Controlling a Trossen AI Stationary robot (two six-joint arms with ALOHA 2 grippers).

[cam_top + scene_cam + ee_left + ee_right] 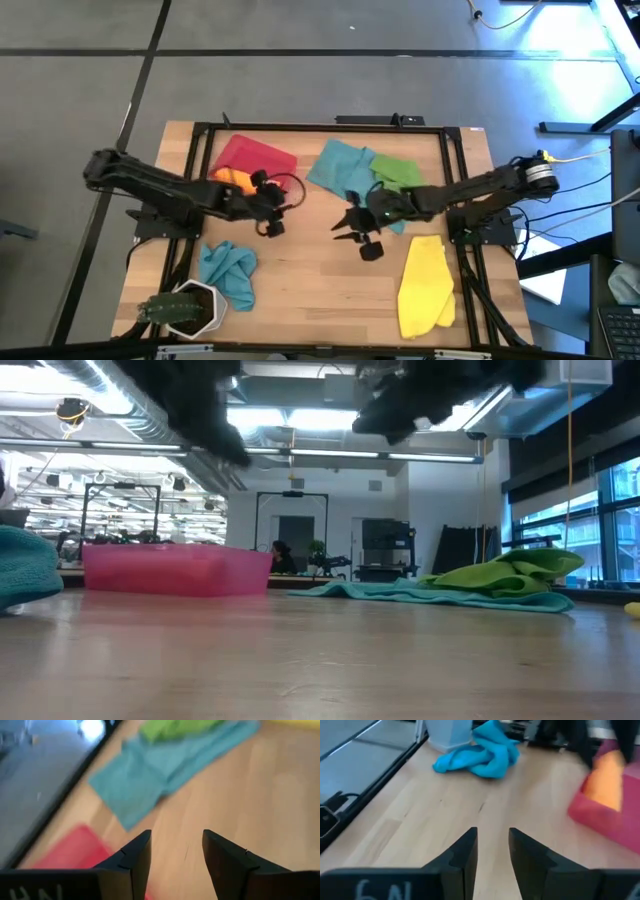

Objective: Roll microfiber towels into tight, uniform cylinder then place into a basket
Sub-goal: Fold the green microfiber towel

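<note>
On the wooden table (pixel 320 280), the shallow red plastic basket (pixel 262 155) at ten o'clock holds only the orange towel (pixel 232 178). Four cloths lie unrolled: flat teal-blue towel (pixel 338 165), green towel (pixel 397 168), yellow towel (pixel 424 285), crumpled teal-blue towel (pixel 228 270). Left gripper (pixel 270 215) and right gripper (pixel 352 228) hover mid-table, slightly parted, empty.

In the low view both arms show only as dark blurs cut by the top edge. The orange towel (pixel 233 178) lies partly hidden behind the left arm. The yellow towel (pixel 632 610) is clipped at the edge.

Orange towel (pixel 233 178) in red basket (pixel 252 156) (others lie loose)
</note>
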